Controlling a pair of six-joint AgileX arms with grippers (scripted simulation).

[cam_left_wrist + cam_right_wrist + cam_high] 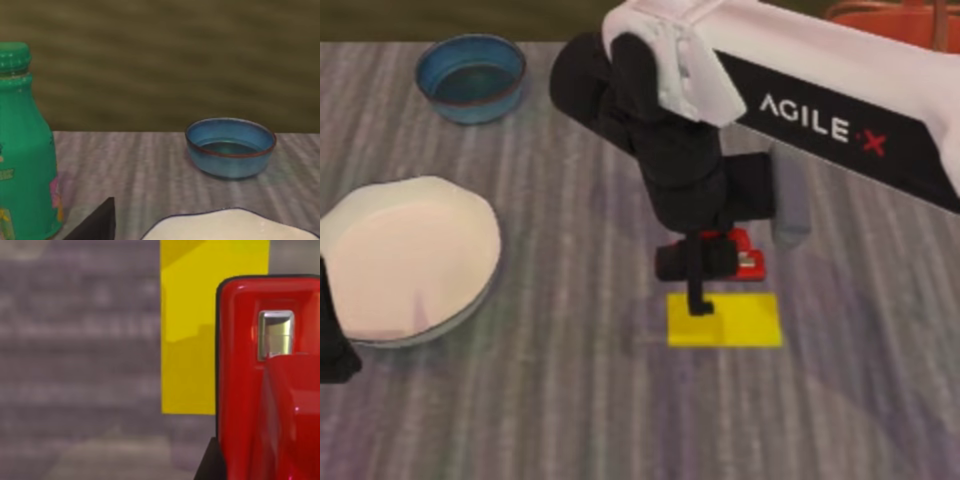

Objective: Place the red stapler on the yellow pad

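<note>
Stapler (pixel 748 252) rides in the right gripper (pixel 705 262), held above the table near the middle, with only its red end peeking out from under the black fingers at about 3 o'clock of the wrist. Fingers are clamped on it; the right wrist view fills with its glossy red body (pixel 260 380) and a small metal plate, so the grip looks firm. Pad (pixel 724 319) lies flat just toward 6 o'clock from the gripper in the top view, its near edge right under the hanging fingertip. That is the relation that counts: the stapler sits at the pad's 12 o'clock edge, not yet squarely over it. Pad's long axis runs 9 to 3 o'clock; the stapler's own axis I cannot read from above. In the wrist view the yellow (pixel 200 330) shows beside and beyond the stapler, so my guess is a short shift toward 6 o'clock, then down. Left arm sits parked at the table's 8 o'clock edge by the white bowl (pixel 410 255); whether its fingers are open, I cannot tell.
</note>
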